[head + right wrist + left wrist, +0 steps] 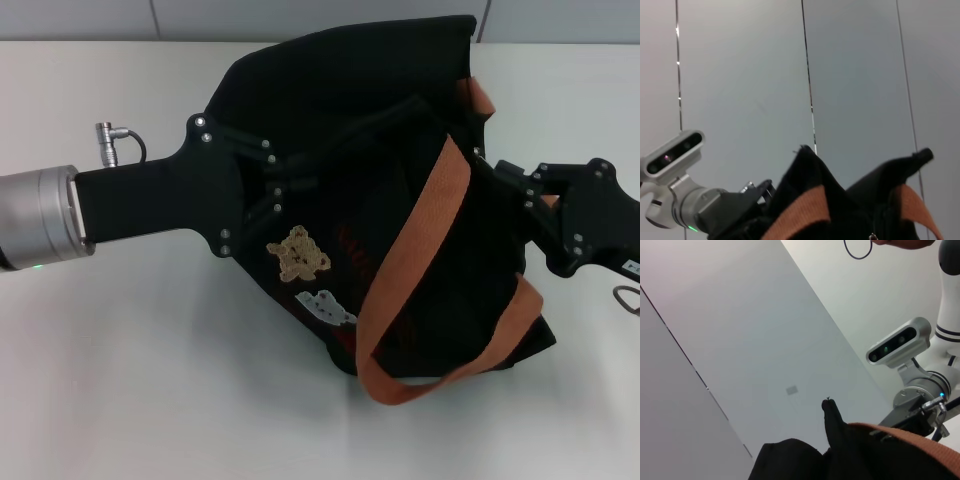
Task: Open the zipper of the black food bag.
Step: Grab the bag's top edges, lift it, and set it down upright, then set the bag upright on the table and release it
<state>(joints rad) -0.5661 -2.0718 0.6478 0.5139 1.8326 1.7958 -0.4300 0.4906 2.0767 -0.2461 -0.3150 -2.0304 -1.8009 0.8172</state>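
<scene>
Fingers of your left gripper (300, 180) merge with black fabric at head-view centre, so you cannot tell their spread; likewise the right gripper (500, 180) at centre right. Between them the black food bag (330, 100) lies on the white table (150, 380). Left wrist view: bag along the bottom edge. Right wrist view: orange straps (805, 207) at bottom centre. You see the zipper pull there, between the straps.
</scene>
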